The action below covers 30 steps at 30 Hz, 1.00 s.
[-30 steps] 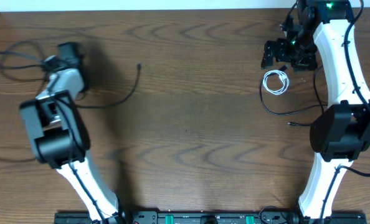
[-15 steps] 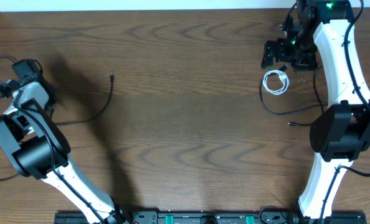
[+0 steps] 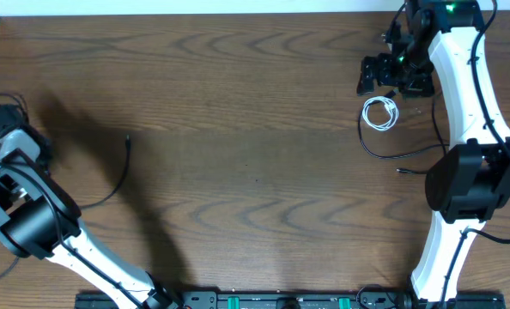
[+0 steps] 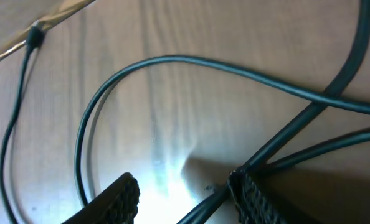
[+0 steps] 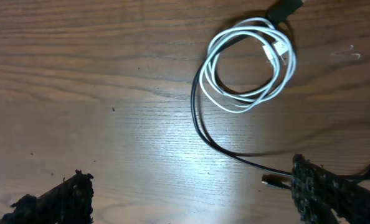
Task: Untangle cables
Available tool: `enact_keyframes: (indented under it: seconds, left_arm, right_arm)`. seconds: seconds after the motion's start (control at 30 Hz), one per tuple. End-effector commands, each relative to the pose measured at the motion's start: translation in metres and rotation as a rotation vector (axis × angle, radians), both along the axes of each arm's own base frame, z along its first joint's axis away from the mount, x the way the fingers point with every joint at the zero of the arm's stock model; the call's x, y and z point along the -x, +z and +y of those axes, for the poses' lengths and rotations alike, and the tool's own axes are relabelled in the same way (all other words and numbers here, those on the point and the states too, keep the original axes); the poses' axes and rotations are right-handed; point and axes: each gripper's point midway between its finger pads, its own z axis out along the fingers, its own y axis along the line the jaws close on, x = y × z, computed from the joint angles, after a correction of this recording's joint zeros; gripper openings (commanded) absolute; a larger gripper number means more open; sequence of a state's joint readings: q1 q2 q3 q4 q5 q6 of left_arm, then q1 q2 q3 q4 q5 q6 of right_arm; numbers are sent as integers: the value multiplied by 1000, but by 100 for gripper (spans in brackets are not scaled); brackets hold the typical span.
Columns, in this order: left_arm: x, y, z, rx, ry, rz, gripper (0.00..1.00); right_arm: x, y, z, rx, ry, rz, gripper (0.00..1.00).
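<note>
- My left claw (image 4: 185,186) is partly spread, with bare wood showing between the fingers. I see nothing pinched, though the black cords (image 4: 172,61) cross right against the inner edge of one finger.
- That claw sits at the left edge of the table (image 3: 255,129), so there is almost no room on its outer side. All the free wood lies on its inner side.
- A long black cord (image 3: 118,176) lies inward of the left arm, and its plug end (image 3: 128,137) rests alone on open wood.
- My right claw (image 5: 191,199) is spread wide and holds nothing.
- The white cable (image 5: 247,62) lies coiled ahead of the right claw's fingertips, apart from both.
- A thin black cord (image 5: 200,127) runs along the coil's side and curves back toward one finger. A small plug tip (image 5: 272,182) lies just beside that finger.
- The table's far edge is near the right claw, and broad bare wood separates the two claws.
</note>
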<state>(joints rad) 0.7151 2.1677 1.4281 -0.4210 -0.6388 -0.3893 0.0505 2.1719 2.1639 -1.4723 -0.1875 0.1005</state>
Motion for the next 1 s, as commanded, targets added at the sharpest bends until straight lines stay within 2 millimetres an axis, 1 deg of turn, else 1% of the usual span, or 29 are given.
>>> enact_keyframes:
  seconds: [0.0, 0.17, 0.3, 0.4, 0.5, 0.57, 0.63, 0.67, 0.7, 0.77, 0.83, 0.97]
  left_arm:
    - [18, -3, 4, -6, 63, 29, 52]
    - [40, -7, -1, 11, 184, 11, 56]
    - [45, -5, -3, 20, 191, 24, 59]
    - [44, 7, -1, 3, 194, 3, 60]
    - [40, 33, 3, -38, 194, -49, 63]
    - [37, 57, 5, -75, 192, -97, 67]
    - [33, 82, 6, -112, 187, -152, 76]
    - [29, 96, 5, -125, 179, -191, 77]
    - [26, 105, 4, -129, 171, -221, 82]
    - [18, 127, -2, -129, 144, -299, 82]
    - [9, 153, -15, -122, 103, -377, 83]
    - [4, 194, -36, -155, 52, -446, 83]
  right_arm:
    - [1, -2, 6, -5, 23, 0, 99]
    - [-3, -2, 6, -5, 22, -13, 99]
    - [-4, -1, 6, -6, 22, -20, 99]
    - [-5, -1, 6, -6, 23, -23, 99]
    - [-5, -1, 6, -6, 22, -24, 99]
    - [-6, -1, 6, -6, 22, -28, 99]
    - [-8, -1, 6, -7, 21, -34, 99]
    - [-9, -1, 6, -8, 14, -37, 99]
    - [-10, -1, 6, -9, 10, -41, 99]
    - [-13, 0, 6, -10, 7, -53, 99]
    - [-15, 2, 6, -12, 7, -65, 99]
    - [-16, 12, 4, -15, 2, -89, 99]
